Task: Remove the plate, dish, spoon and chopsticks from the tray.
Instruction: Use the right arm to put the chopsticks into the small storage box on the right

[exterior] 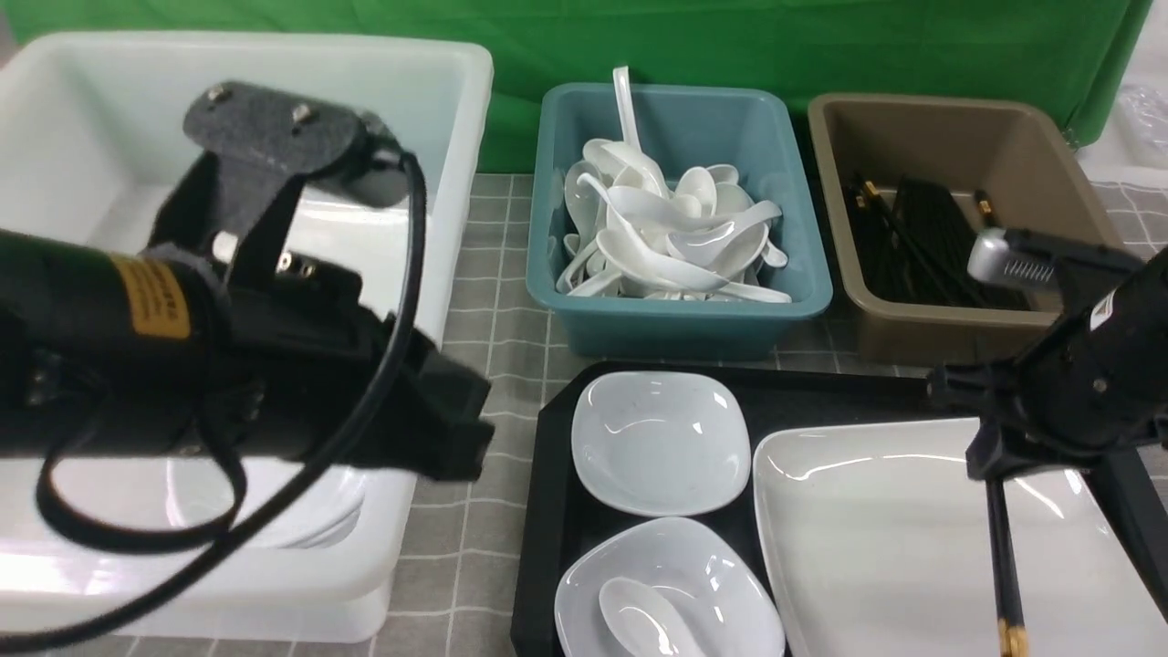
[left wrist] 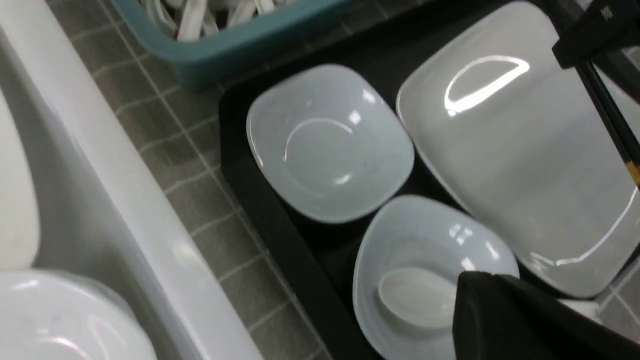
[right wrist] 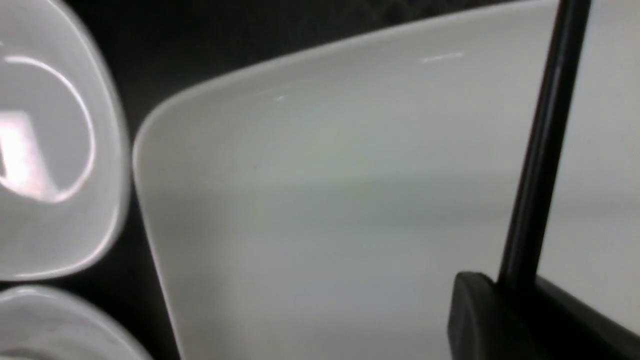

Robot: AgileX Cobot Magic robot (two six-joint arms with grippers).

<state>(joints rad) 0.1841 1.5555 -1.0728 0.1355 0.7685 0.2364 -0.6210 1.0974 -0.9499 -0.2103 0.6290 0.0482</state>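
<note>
The left side of the worktop (exterior: 474, 547) is being taken up by a big white tub (exterior: 274, 55), and white crockery is being held inside it. The tray (exterior: 547, 511) is lying at the worktop's near edge, right of the middle. Its right half is being covered by the plate (exterior: 876, 547). Along the worktop's far edge, white spoons are being held in a teal tub (exterior: 684, 319). Black sticks are being held in a brown tub (exterior: 912, 338) just beside it.

Two small dishes are sitting along the tray's left edge, just beside each other. The far dish (exterior: 659, 443) is sitting by the far left corner and the near dish (exterior: 721, 584) by the near left corner. The spoon (exterior: 643, 620) is being cradled in the near dish, hollow side up.

The chopsticks (exterior: 1002, 547) are being grasped at their far end by the right gripper (exterior: 990, 465), which is clenched on them over the plate's far right part. Their gold ends are being pointed at the tray's near edge. Whether they are touching the plate cannot be told. The left gripper (exterior: 447, 429) is being held above the worktop between the white tub and the tray's left edge, clenched, with nothing seen in it.
</note>
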